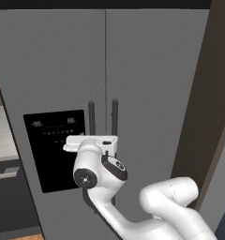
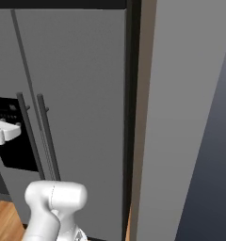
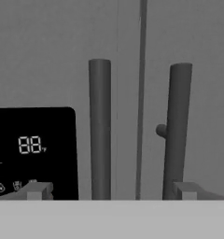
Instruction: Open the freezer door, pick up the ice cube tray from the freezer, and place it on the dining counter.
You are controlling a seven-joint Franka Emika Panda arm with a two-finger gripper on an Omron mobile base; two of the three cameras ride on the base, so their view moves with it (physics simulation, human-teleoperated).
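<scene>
The fridge is shut: the freezer door [image 1: 53, 93], the one carrying the black dispenser panel [image 1: 56, 150], sits flush beside the plain door [image 1: 152, 93], with a thin seam between them. Two dark bar handles stand upright on either side of that seam, one per door. The freezer handle [image 3: 100, 130] is the one just beside the panel; the other handle [image 3: 177, 130] belongs to the plain door.

The gripper [image 3: 109, 190] hangs in front of both handles, near them but touching neither. Its fingertips [image 3: 35, 190] are spread wide and hold nothing; in the hand view one tip shows in front of the panel's icon row and the other in front of the plain door's handle, so the opening spans both bars. The freezer handle lies straight ahead of the gap, a little to the panel side of its middle, with its long axis vertical, running across the line between the tips.

By my judgement the opening step has not begun, and the next move needs the claw to shift toward the panel so that it closes on the freezer handle alone. The ice cube tray is presumably behind the closed door.

Counted: two doors, two handles, one panel.
</scene>
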